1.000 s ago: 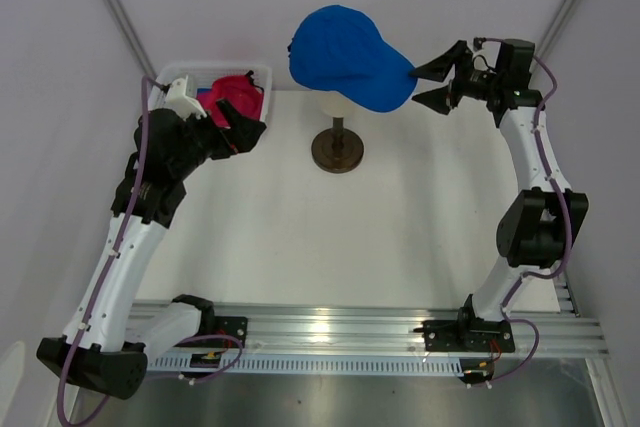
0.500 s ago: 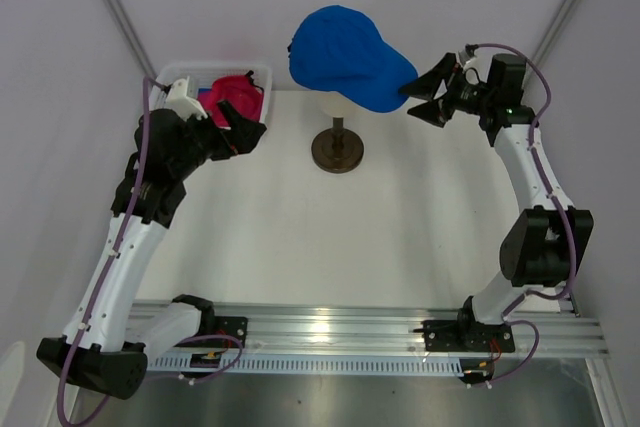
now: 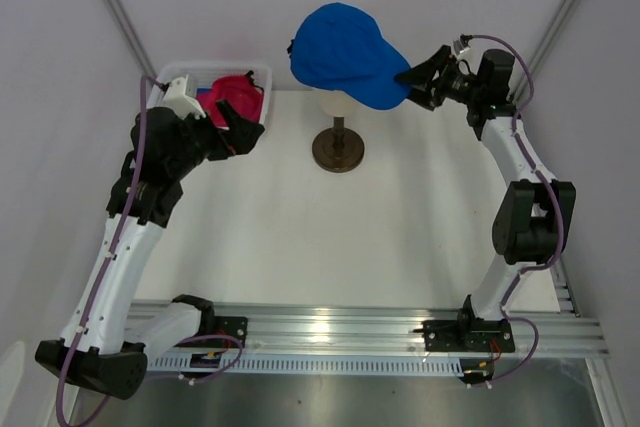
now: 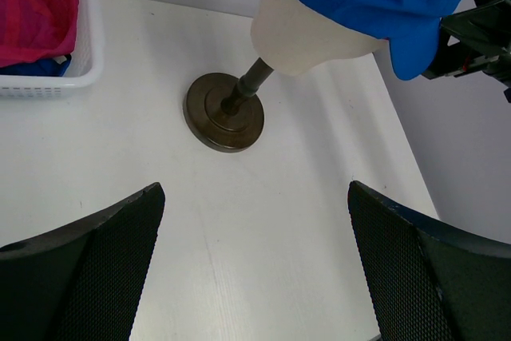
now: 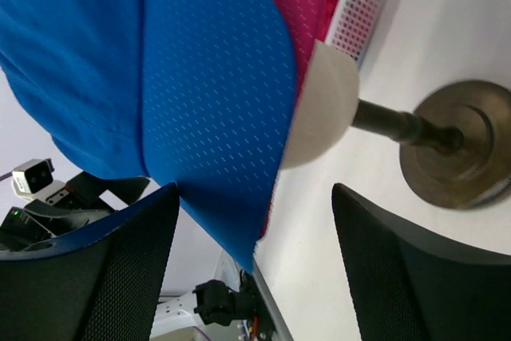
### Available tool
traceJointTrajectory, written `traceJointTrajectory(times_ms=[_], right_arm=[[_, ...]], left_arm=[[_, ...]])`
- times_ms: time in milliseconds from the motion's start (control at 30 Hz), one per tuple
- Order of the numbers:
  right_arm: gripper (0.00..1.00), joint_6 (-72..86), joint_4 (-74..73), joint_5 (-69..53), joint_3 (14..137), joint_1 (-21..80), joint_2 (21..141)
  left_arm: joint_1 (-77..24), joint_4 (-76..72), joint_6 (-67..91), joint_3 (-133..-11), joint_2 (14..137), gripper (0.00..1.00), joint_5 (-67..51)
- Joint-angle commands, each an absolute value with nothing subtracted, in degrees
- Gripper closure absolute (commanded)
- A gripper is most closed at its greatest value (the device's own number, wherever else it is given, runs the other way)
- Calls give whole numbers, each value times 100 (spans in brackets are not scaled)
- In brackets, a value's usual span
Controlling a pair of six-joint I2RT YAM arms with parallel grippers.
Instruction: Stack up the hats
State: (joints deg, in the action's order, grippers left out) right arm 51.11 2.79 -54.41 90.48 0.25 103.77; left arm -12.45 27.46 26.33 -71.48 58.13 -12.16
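Blue cap (image 3: 340, 52) on mannequin head (image 4: 307, 37) — right pincer (image 5: 255, 191) wide at brim tip. Left pincer (image 4: 255, 196) wide — near basket (image 4: 86, 37).

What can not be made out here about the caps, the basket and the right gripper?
1. Blue cloth in the basket: in the left wrist view it lies mostly under the pink cap and is cut by the picture edge; cap or not is unclear.
2. Mannequin head: its top is hidden under the blue cap in all views.
3. Right gripper: whether a finger touches the brim; too small in the top view.
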Motion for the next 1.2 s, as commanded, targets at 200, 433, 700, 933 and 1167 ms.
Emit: traceJointTrajectory(times_ms=[200,433,700,933,1167], right_arm=[[45,7451,3751,-5625,9079,246,10942],[100,7061,2079,-5283,9438,185,10662],[100,8066,677,-5054,9685,229,10547],[100,9667,818,-4975,9597,342,10477],[100,10459,642,-4246,9975,580,10275]], left_arm=[[-1178,2865,2496,-7470,5862,0,-1222],[-1178,2848,2487,-7348,5774,1,-1116],[-1178,2733,2575,-7260,5792,0,-1230],[-1178,2584,2689,-7111,5722,1,-1222],[-1178,2417,2751,-6979,5713,0,-1310]])
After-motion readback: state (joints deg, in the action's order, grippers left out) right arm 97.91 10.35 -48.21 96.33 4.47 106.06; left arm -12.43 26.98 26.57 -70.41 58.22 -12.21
